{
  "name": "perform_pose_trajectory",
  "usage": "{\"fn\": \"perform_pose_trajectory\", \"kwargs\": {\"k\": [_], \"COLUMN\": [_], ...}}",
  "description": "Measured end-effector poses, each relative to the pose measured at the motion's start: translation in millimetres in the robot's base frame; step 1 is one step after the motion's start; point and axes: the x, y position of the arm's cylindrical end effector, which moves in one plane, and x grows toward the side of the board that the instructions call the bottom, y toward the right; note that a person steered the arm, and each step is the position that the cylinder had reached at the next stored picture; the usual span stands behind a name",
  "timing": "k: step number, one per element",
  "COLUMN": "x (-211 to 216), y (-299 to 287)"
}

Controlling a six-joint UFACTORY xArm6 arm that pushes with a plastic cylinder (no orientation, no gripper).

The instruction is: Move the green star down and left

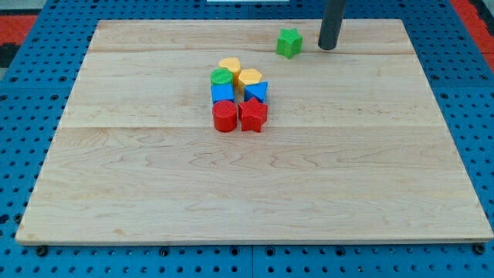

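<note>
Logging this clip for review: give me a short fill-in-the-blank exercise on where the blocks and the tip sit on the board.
1. My tip stands just to the view's ____ of the green star, near the board's top edge.
2. The two blocks at the cluster's bottom, the red cylinder and the red star, are both ____.
3. The blue cube lies directly below the ____ cylinder.

Missing words: right; red; green

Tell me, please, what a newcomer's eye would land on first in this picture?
Probably the tight cluster of coloured blocks just above the board's middle, fronted by the red cylinder and red star. Next comes the green star, alone near the view's top. My tip stands just to its right, apart from it.
</note>
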Motion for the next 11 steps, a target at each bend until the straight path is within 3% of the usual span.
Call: {"fn": "perform_pose_trajectory", "kwargs": {"k": [1,3,6,9,11], "x": [-12,-1,-5,-15,23], "y": [0,-128,-215,-215,-232]}}
